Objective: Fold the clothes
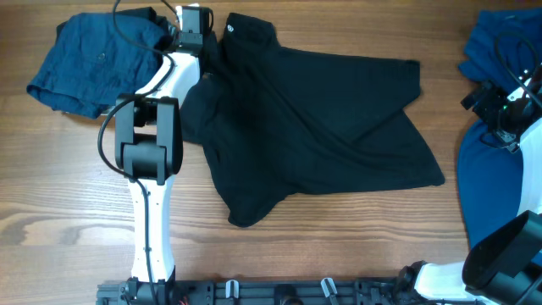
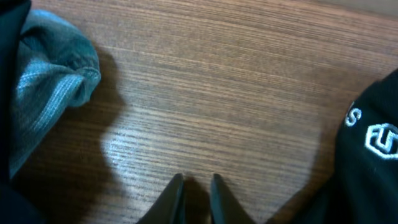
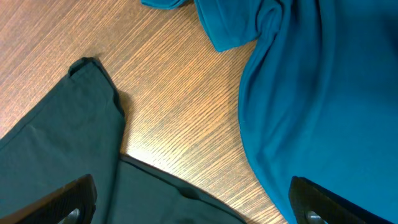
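Surface: wooden table [image 1: 68, 195], pale brown with a fine straight grain; a soft glare shows on it in the left wrist view
Near edge: a dark rail [image 1: 279, 292] with black fittings runs along it
Black shirt [image 1: 322, 127]: spread over the middle of the table, collar to the left, hem toward the right and rumpled; white logo marks [image 2: 379, 140] near the collar
Dark blue garment [image 1: 89, 59]: bunched at the far left, apart from the shirt
Royal blue garment [image 1: 500, 178]: heaped along the right edge; bare wood lies between it and the shirt
Left gripper [image 2: 196, 180]: far side, just left of the collar, over bare wood; fingers drawn narrow, only a slit between the tips, nothing in it
Right gripper [image 3: 191, 183]: at the right, above the shirt's edge and the royal blue cloth; fingers spread wide, holding nothing
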You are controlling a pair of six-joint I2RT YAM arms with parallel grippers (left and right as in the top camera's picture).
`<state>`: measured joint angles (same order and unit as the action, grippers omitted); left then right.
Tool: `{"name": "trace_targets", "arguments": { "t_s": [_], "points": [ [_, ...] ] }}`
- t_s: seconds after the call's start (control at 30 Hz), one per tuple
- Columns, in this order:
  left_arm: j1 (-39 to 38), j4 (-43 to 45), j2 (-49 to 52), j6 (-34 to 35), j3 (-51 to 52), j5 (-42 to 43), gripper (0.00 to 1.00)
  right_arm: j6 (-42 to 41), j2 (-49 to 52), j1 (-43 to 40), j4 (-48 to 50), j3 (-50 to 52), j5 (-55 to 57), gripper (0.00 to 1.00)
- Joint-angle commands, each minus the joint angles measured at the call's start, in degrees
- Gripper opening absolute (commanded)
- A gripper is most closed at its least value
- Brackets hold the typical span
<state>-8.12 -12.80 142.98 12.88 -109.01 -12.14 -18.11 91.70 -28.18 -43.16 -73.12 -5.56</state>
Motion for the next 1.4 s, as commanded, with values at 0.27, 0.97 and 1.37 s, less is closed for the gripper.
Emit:
{"name": "trace_targets", "arguments": {
  "t_s": [0.27,0.97,1.37],
  "points": [
    [-2.2,-9.7,-14.8,2.7,-0.6,13.5,0.99,-0.1,-0.7,0.0,0.3,-0.4,-0.5,1.00],
    [-2.3,-32.6,-21.2,4.5,-0.6,22.1,0.56,20.3,7.5,8.7,-7.9,1.4,-11.4,0.29],
    [-2.3,-30.4,-18.5,4.5,-0.6,21.5,0.63,21.2,18.3,12.0,-1.3,1.5,-12.0,0.10]
  ]
}}
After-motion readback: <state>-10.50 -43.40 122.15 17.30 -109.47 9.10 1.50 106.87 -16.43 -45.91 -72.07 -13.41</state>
